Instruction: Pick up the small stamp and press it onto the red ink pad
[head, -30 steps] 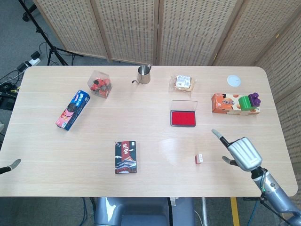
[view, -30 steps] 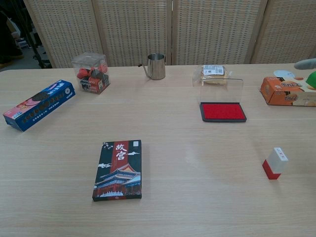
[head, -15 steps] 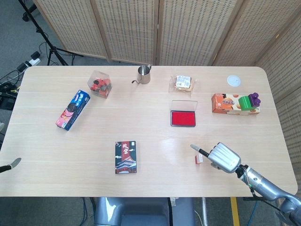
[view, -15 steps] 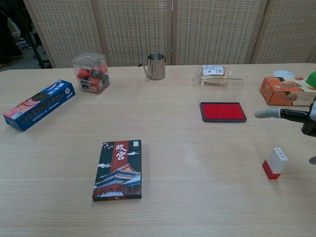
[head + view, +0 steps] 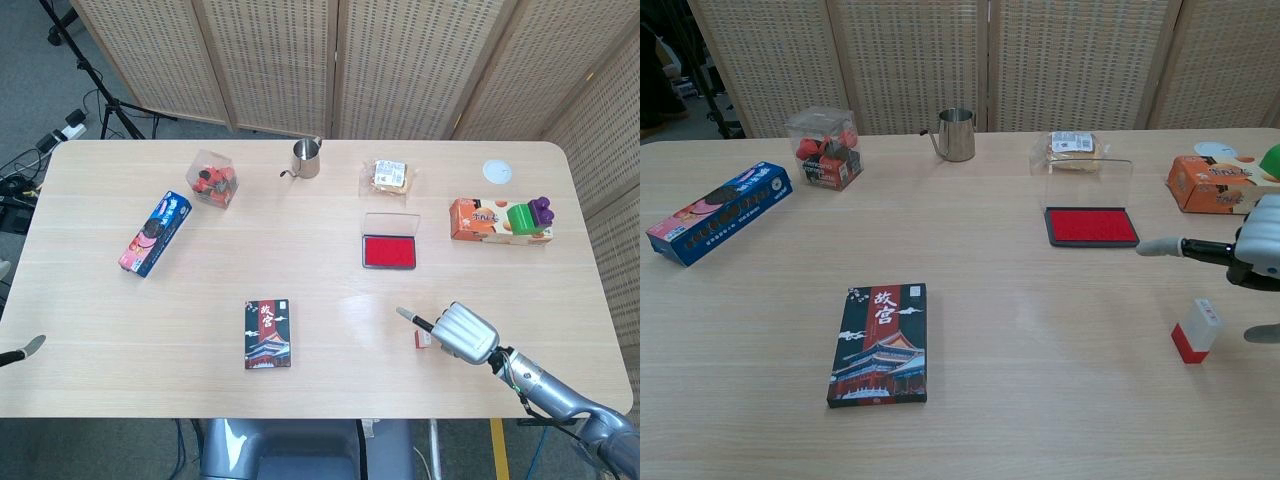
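Observation:
The small stamp, white with a red base, stands upright on the table near the front right. My right hand hovers just to its right and above it, fingers apart and holding nothing. One finger stretches out to the left above the stamp, while the thumb shows low at the frame edge. The red ink pad lies open behind the stamp with its clear lid raised. Only a tip of my left hand shows at the far left edge.
A palace-print box lies front centre. A blue biscuit box, a clear box of red items, a metal cup and a snack pack stand further back. An orange box carrying a green and purple toy sits right.
My right hand has moved left across the table, from well to the right of the stamp to right beside and above it. The stamp and ink pad have not moved.

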You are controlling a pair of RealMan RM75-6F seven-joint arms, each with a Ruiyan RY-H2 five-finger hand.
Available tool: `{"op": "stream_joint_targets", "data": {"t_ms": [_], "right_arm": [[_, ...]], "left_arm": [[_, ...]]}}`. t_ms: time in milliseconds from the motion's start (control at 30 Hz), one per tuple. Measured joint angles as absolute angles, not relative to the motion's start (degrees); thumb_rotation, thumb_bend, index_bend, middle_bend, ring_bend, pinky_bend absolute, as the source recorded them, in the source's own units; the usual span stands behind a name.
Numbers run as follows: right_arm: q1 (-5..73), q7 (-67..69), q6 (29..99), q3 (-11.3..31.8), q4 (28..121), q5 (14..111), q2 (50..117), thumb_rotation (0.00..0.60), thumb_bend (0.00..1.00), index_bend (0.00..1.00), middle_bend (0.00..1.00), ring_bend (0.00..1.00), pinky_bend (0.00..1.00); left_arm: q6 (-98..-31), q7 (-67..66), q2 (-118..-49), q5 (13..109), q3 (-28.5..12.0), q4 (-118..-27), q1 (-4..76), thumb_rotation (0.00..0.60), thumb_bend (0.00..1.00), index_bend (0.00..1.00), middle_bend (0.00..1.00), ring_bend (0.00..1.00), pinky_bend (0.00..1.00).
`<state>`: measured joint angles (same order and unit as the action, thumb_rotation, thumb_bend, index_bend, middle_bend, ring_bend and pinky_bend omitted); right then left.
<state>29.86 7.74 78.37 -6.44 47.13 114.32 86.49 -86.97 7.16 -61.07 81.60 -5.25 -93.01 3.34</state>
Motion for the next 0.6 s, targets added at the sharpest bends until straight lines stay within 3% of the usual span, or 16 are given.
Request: {"op": "stream_joint_targets", "data": {"t_ms": [600], "right_arm": [[31.2, 7.5, 78.5, -7.1, 47.4, 112.0, 88.3, 0.6, 0.0, 0.0, 0.94, 1.0, 1.0]], "left_arm": [[-87.3, 7.8, -60.9, 81.6, -5.4, -93.0, 3.0, 0.6, 0.0, 0.0, 0.0, 0.0, 0.0]]}}
